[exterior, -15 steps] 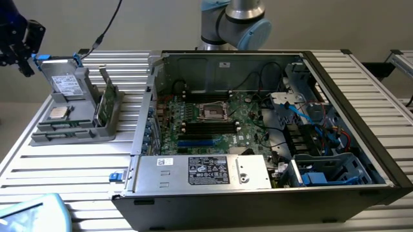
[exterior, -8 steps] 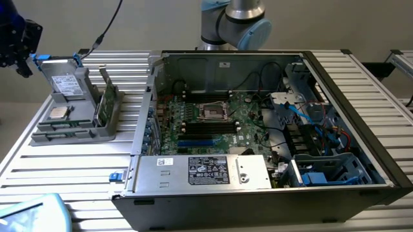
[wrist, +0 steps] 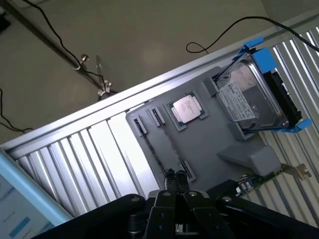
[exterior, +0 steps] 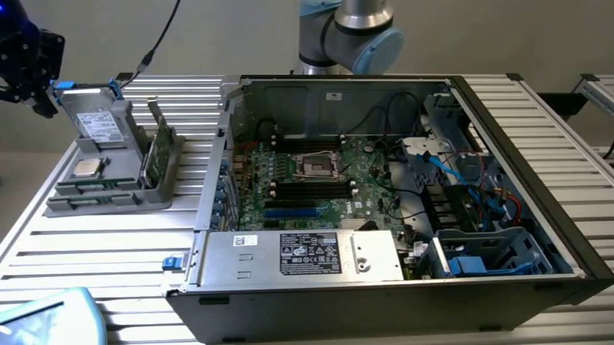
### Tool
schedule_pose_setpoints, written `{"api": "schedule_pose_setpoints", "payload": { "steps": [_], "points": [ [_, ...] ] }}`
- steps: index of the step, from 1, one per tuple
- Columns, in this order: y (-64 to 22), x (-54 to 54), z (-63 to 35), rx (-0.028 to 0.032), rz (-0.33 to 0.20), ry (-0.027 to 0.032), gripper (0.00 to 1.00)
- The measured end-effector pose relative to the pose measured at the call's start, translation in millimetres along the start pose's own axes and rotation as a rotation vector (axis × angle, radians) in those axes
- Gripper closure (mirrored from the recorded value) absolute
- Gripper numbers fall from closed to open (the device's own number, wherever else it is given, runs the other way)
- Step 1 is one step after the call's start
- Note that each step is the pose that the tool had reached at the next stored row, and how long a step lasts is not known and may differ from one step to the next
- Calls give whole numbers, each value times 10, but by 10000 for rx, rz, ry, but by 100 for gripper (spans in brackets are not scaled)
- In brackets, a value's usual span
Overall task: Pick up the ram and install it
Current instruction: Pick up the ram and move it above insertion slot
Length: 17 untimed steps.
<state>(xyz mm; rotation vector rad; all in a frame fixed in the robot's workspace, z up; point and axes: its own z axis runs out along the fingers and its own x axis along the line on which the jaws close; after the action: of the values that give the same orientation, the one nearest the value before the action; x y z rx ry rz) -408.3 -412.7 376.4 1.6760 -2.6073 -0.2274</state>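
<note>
Now end effector (wrist: pixel 174 175) is pinched closed, gripping nothing. Ram (wrist: pixel 157 152) sits in grey tray (wrist: pixel 209 144) just below its tips.

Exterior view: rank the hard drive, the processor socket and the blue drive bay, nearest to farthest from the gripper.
The gripper is at the exterior view's left.
1. The hard drive, on the grey holder at that same side.
2. The processor socket, midway across the open computer case.
3. The blue drive bay, in the case's corner at the exterior view's right.
</note>
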Motion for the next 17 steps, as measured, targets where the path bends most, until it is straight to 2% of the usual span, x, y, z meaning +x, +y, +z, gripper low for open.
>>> {"api": "schedule_pose_setpoints", "payload": {
  "steps": [1,2,3,4,10,17],
  "points": [
    [0,1,0,167,-107,-66,89],
    [0,1,0,291,-227,-109,89],
    [0,1,-1,354,-378,-120,89],
    [-2,1,0,377,-559,-114,89],
    [-1,2,6,379,-1650,-11,89],
    [-2,2,15,388,-2877,146,89]
  ]
}}
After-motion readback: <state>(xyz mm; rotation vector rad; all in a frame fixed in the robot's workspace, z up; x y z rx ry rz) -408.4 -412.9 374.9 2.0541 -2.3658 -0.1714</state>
